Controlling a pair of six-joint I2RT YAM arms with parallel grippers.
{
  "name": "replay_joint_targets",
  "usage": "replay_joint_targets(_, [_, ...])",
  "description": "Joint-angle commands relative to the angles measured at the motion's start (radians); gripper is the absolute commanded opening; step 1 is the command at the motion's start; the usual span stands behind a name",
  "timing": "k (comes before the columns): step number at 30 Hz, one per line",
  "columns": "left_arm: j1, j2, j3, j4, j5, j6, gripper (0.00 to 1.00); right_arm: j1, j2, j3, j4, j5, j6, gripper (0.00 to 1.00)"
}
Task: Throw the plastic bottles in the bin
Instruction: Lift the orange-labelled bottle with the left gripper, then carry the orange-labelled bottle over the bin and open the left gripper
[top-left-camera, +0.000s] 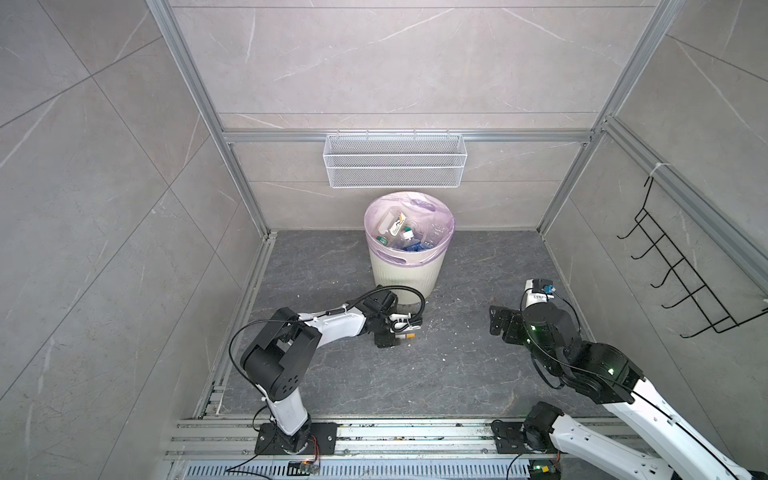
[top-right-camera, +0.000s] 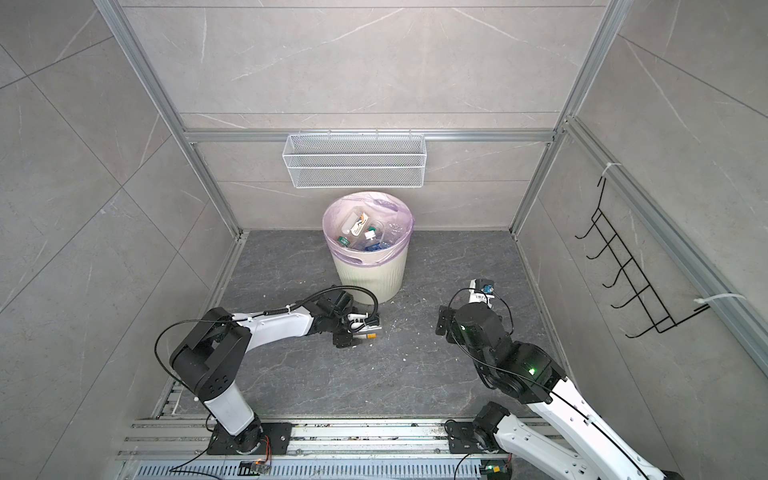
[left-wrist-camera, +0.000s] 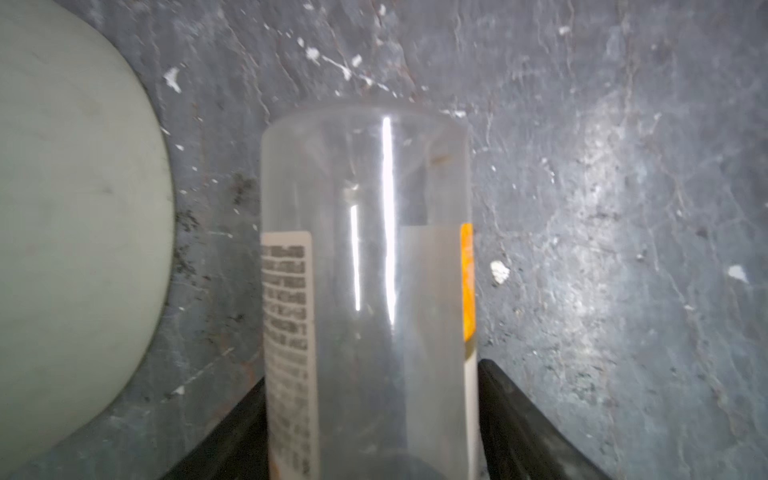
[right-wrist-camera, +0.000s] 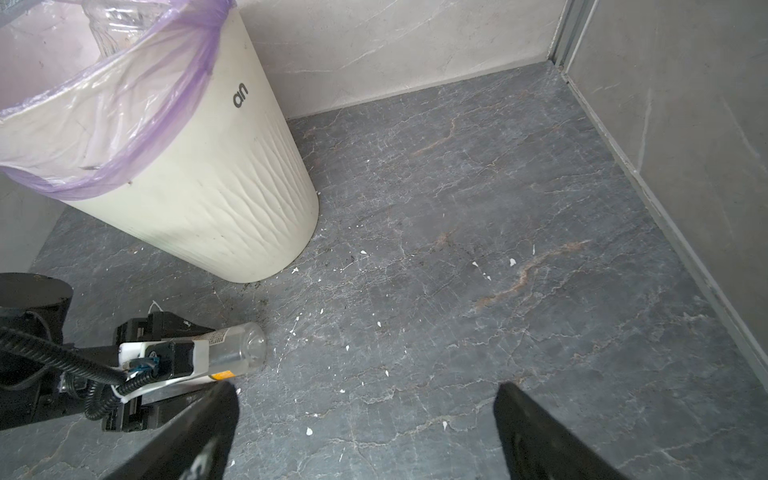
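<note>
A clear plastic bottle (left-wrist-camera: 365, 249) with a white and orange label is held just above the dark floor just in front of the bin (top-left-camera: 405, 270). My left gripper (left-wrist-camera: 372, 374) is shut on it, one black finger pressed against each side. In both top views the bottle (top-left-camera: 409, 335) (top-right-camera: 370, 330) pokes out of the left gripper (top-left-camera: 399, 332) (top-right-camera: 357, 332) low over the floor. The right wrist view shows the same bottle (right-wrist-camera: 239, 349) and the cream ribbed bin (right-wrist-camera: 216, 195) with its lilac bag. Several bottles (top-left-camera: 405, 237) lie inside the bin. My right gripper (right-wrist-camera: 365, 390) hangs open over bare floor, right of the bin.
A white wire mesh basket (top-left-camera: 395, 160) hangs on the back wall above the bin. A black hook rack (top-left-camera: 681, 266) is on the right wall. Grey walls close in three sides; aluminium rails (top-left-camera: 374, 432) run along the front. White specks dot the floor.
</note>
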Motion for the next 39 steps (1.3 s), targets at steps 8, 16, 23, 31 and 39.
replay_joint_targets(8, [0.009,-0.320,-0.158,0.007,0.002,-0.187,0.35,0.001,0.037,-0.014,0.044,-0.022,0.014,0.96])
replay_joint_targets(16, [0.115,-0.540,-0.249,-0.062,0.021,-0.304,0.34,0.001,0.103,-0.008,0.101,-0.067,0.012,0.95])
replay_joint_targets(23, [0.295,-0.686,-0.292,-0.100,0.060,-0.396,0.33,0.002,0.174,-0.014,0.164,-0.107,0.005,0.95])
replay_joint_targets(31, [0.451,-0.762,-0.285,-0.100,0.106,-0.468,0.32,0.001,0.210,-0.018,0.206,-0.129,0.004,0.95])
replay_joint_targets(39, [0.477,-0.742,-0.141,-0.141,0.107,-0.529,0.31,0.001,0.215,-0.029,0.221,-0.137,0.003,0.95])
